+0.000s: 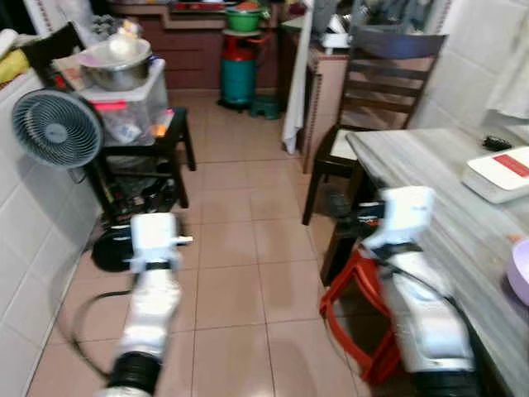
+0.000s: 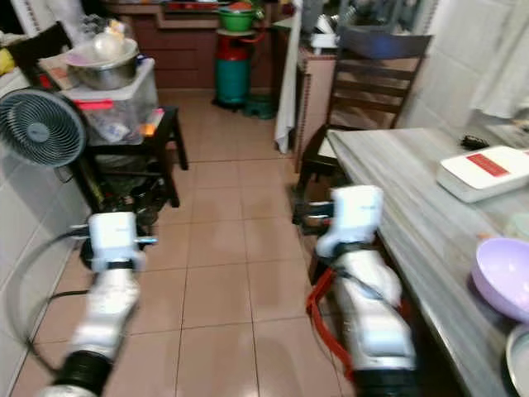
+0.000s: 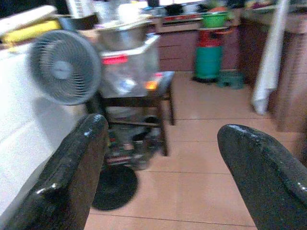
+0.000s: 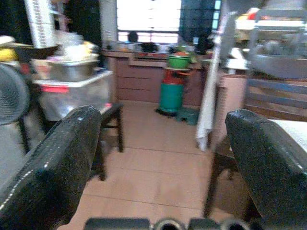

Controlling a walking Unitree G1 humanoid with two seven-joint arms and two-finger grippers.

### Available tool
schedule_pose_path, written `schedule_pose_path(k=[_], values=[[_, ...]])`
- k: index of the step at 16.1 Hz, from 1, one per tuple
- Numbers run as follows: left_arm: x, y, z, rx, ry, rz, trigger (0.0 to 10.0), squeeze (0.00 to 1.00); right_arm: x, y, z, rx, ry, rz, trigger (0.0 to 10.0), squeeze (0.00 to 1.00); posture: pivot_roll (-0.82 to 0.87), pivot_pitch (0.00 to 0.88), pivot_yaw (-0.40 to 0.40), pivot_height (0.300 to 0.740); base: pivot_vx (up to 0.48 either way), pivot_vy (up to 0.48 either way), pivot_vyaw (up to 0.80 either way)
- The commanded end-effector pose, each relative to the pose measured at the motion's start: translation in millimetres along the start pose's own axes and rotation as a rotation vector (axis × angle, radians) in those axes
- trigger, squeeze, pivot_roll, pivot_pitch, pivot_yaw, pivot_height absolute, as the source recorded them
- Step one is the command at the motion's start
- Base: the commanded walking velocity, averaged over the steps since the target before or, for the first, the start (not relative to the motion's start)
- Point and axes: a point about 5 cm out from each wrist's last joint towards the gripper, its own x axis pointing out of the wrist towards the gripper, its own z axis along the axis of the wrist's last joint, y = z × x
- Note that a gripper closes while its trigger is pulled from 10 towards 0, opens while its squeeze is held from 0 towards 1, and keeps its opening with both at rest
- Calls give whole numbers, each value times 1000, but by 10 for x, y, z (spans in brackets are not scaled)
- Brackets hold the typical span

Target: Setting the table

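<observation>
The grey marble table runs along my right side. On it lie a lilac bowl, a white box with a red label, and the rim of a grey plate at the near corner. My left gripper is held out over the tiled floor, open, with nothing between its black fingers. My right gripper is raised beside the table's edge, also open and empty, fingers spread wide. Both white wrists show in the head views, the left arm and the right arm.
A dark wooden chair stands at the table's far end, with a red stool tucked under the near edge. On the left are a grey fan and a black side table with a plastic bin and metal bowl. A green gas cylinder stands far ahead.
</observation>
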Motion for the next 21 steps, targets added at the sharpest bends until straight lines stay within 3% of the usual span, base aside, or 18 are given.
schedule_pose_path(k=[1,16,21], values=[[14,-83,39,-13,-11,-20,10000,0,-21,-88,22,-12,-5,-28,10000,0,-83,0,10,740,0,375,0],[71,-57,91,-5,-38,-13,10000,0,12,-35,25,-34,-27,1,10000,0,-73,0,27,740,0,417,0],[83,-53,85,-2,-34,-17,10000,0,16,-32,26,-22,-36,-5,10000,0,-75,0,31,740,0,480,669]])
